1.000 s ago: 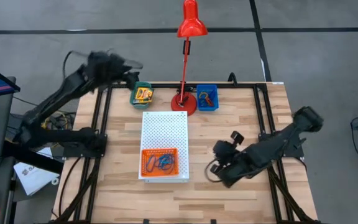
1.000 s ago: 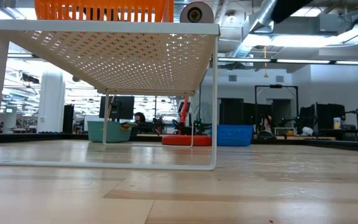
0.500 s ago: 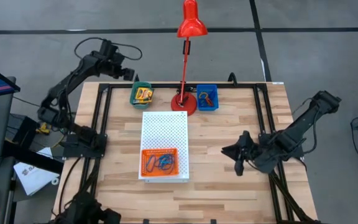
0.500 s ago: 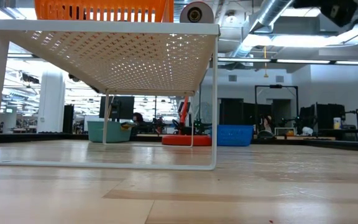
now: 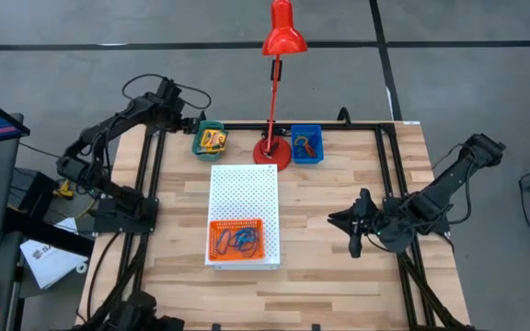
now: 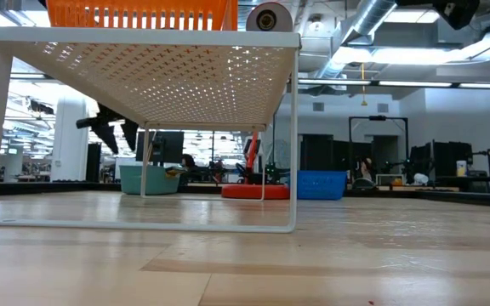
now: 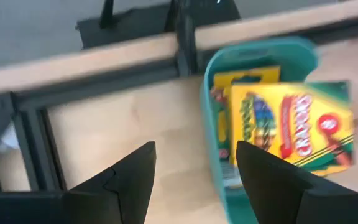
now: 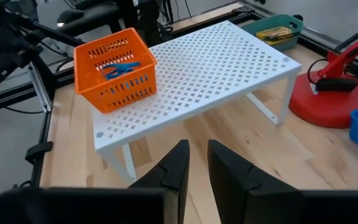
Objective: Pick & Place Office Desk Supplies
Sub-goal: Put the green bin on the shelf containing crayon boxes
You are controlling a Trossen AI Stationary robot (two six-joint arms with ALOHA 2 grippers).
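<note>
A green bin (image 5: 212,138) at the table's far left holds yellow-and-green printed boxes (image 7: 288,124). A blue bin (image 5: 306,142) holds small loops. An orange basket (image 5: 237,239) with blue loops stands on the white perforated shelf (image 5: 244,193). My left gripper (image 5: 187,122) hovers open and empty just left of the green bin; it also shows in the left wrist view (image 7: 194,171) and the low view (image 6: 109,127). My right gripper (image 5: 334,221) is empty at the table's right, its fingers close together (image 8: 197,162), pointing toward the shelf.
A tall red desk lamp (image 5: 272,147) stands between the two bins. Black frame rails (image 5: 150,184) run along the table's left, right and far edges. Bare wood lies between the shelf and my right gripper (image 5: 306,221).
My left gripper has swung from beyond the table's far left corner down toward the green bin and now shows in the low view. My right gripper has drawn back toward the table's right edge, away from the shelf, then kept still.
</note>
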